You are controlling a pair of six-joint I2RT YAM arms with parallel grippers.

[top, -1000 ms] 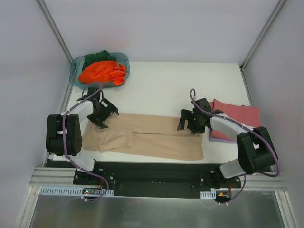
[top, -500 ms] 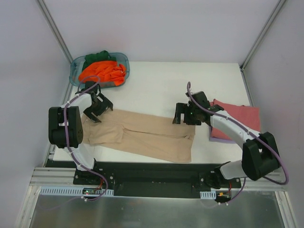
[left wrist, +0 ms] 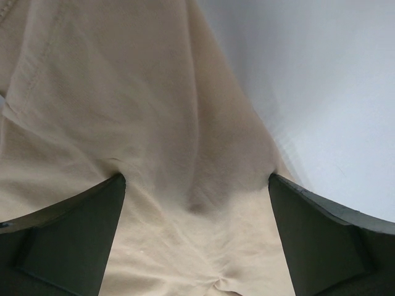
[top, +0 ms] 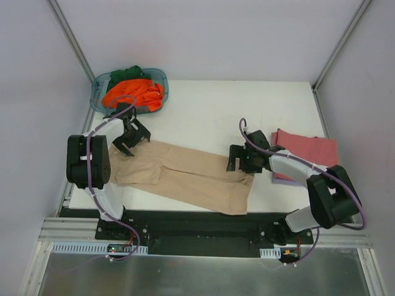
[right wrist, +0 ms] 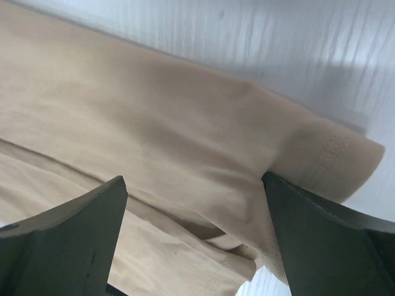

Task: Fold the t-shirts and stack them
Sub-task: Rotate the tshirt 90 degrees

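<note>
A tan-beige pair of trousers (top: 185,176) lies folded into a long strip, slanting across the front of the table. My left gripper (top: 125,147) is open at its far left end, and the fingers (left wrist: 68,240) straddle wrinkled tan cloth (left wrist: 154,111). My right gripper (top: 238,161) is open at the strip's right end, with its fingers (right wrist: 327,234) set wide either side of a leg hem (right wrist: 333,154). A dusty red shirt (top: 308,150) lies folded on a lavender one (top: 281,179) at the right. Bright orange (top: 133,92) and dark green (top: 126,74) shirts fill the tub.
The teal see-through tub (top: 162,80) stands at the back left corner. White table (top: 216,111) lies between the tub and the folded pile. Enclosure walls and metal posts close in both sides. The black mounting rail runs along the near edge.
The tan trousers have slid left and turned to slant down to the right. My left gripper moved a little back; my right gripper barely moved.
</note>
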